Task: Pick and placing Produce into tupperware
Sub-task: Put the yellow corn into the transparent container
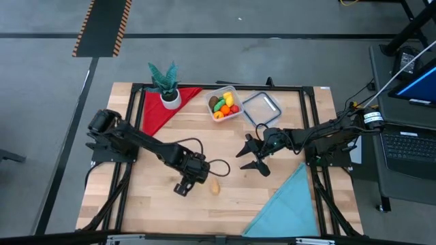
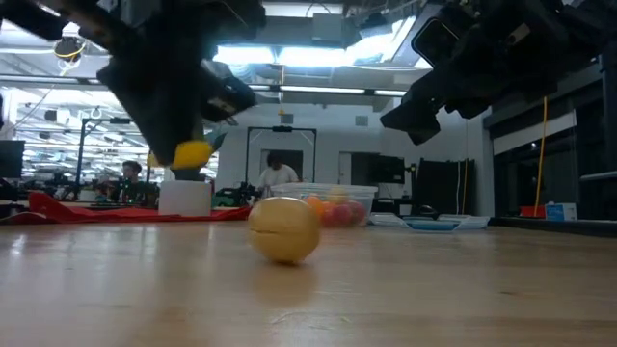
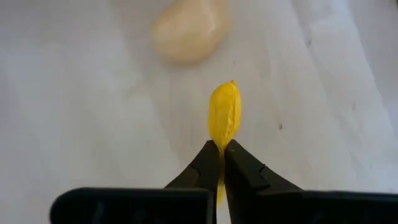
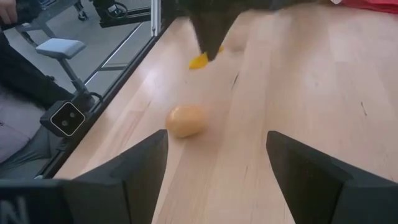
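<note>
Nearest piece: a pale tan, egg-shaped produce piece (image 2: 283, 229) lies loose on the wooden table (image 1: 272, 204), just beside the left gripper and apart from it.
Left gripper: the left gripper (image 3: 221, 148) is pinched tight on one end of a slim yellow produce piece (image 3: 224, 114), which hangs clear of the boards in the low view.
Right gripper: the right gripper (image 4: 217, 155) hovers with fingers spread wide and nothing between them, between the tan piece and the tupperware.
Tupperware: the tupperware (image 1: 225, 103) sits at the far edge, already holding several coloured pieces, beside a flat lid (image 1: 262, 109).
Handling: both pieces look light, rigid and smooth, probably hollow plastic; the tip hold on the yellow one looks shallow and might pivot.
Where to grip: the tan piece would likely roll, so take it across its widest middle.
</note>
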